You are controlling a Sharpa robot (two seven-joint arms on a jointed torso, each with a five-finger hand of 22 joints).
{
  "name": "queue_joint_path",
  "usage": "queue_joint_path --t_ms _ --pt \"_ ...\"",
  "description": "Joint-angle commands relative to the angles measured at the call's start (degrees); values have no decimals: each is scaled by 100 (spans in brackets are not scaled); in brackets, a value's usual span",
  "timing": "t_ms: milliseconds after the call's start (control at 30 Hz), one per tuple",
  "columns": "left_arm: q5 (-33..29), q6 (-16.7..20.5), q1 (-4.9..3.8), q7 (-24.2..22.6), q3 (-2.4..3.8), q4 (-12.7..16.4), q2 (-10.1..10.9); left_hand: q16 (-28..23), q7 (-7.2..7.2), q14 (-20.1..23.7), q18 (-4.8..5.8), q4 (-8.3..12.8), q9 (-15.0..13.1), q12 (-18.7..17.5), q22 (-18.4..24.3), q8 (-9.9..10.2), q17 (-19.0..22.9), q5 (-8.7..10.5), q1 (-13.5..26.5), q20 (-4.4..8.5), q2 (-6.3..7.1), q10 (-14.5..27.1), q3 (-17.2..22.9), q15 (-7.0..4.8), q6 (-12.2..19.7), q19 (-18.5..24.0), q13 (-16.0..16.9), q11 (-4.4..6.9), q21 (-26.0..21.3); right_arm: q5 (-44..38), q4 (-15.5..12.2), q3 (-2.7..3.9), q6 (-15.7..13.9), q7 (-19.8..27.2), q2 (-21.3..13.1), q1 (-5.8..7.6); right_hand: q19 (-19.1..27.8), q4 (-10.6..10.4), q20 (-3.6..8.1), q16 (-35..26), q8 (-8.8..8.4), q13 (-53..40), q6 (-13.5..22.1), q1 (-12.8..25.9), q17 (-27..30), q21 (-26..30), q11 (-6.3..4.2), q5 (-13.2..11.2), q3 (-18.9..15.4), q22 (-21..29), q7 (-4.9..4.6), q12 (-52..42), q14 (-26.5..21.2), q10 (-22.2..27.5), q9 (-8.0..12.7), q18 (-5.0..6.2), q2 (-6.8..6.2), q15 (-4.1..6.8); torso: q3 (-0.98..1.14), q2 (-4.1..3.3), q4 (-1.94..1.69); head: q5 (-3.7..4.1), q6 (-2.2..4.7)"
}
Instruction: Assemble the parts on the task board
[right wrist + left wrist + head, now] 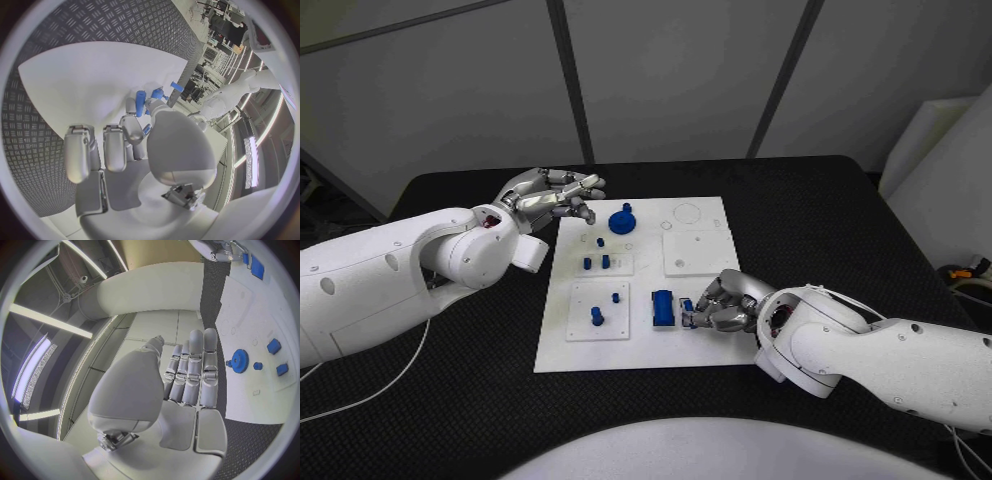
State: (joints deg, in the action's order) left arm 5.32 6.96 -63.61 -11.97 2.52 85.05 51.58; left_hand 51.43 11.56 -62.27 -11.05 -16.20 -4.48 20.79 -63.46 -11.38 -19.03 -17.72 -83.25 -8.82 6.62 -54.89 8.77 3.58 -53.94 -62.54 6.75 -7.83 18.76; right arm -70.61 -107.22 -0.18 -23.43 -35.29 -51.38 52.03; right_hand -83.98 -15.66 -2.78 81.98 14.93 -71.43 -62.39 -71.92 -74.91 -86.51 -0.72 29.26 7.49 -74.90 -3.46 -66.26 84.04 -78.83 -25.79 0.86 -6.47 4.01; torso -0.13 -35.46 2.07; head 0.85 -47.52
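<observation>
The white task board (689, 350) lies in the middle of the black table. A blue gear (623, 221) (239, 360) stands near its far edge, and small blue pegs (597, 262) stand in the sub-plates to its left. A blue block (664, 308) lies near the board's middle. My right hand (723, 303) hovers over the board just right of the block, fingers curled, pinching a small blue part (687, 306) (140, 97) between thumb and finger. My left hand (557, 197) hovers over the board's far left corner, left of the gear, fingers stretched out and holding nothing.
Two more blue pegs (597, 316) stand in the near left sub-plate (577, 330). A bare white sub-plate (697, 250) sits on the board's right half. Black table (473, 400) surrounds the board, with white wall panels behind.
</observation>
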Motion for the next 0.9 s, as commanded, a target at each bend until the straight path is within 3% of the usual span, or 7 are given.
queue_joint_path --t_ms 33,333,733,900 --pt "-12 -69 -7 -15 4 14 1 0 1 33 72 0 6 31 7 -34 7 -1 1 -32 -40 54 -34 -12 38 -3 7 5 -36 23 -2 -2 -4 74 17 2 -326 -14 48 24 37 -14 -20 66 -264 -29 -5 35 -64 -1242 -1 -41 368 -47 -13 17 7 30 -1 -1 -3 0 5" --pt "-12 -69 -7 -18 4 18 6 0 1 33 72 0 6 31 7 -34 7 -1 1 -32 -40 54 -34 -12 38 -3 7 5 -36 -84 30 -1 -122 113 45 2 -316 -64 50 16 42 2 2 139 -253 -17 -1 33 -178 -1233 -6 -16 365 -32 -25 21 16 28 -1 -3 -2 -8 6" --pt "-12 -77 -7 -11 4 20 12 2 1 51 71 9 6 63 15 -61 15 -10 -34 -35 -76 78 -39 -10 55 5 8 4 -50 -145 45 -1 -201 234 60 2 -311 -101 35 15 64 -20 30 584 -257 -9 15 -374 -665 -1230 -17 -37 366 -36 -53 23 47 13 2 -3 -3 -17 -9" --pt "-12 -104 -7 -5 4 17 2 2 2 53 70 11 7 66 15 -64 16 -11 -42 -35 -82 82 -36 -10 57 6 7 5 -52 -149 28 0 -228 306 49 2 -323 -104 37 27 80 -43 24 716 -275 -22 10 -437 -824 -1242 -8 -65 371 -49 -65 19 78 17 4 -2 0 -20 -17"
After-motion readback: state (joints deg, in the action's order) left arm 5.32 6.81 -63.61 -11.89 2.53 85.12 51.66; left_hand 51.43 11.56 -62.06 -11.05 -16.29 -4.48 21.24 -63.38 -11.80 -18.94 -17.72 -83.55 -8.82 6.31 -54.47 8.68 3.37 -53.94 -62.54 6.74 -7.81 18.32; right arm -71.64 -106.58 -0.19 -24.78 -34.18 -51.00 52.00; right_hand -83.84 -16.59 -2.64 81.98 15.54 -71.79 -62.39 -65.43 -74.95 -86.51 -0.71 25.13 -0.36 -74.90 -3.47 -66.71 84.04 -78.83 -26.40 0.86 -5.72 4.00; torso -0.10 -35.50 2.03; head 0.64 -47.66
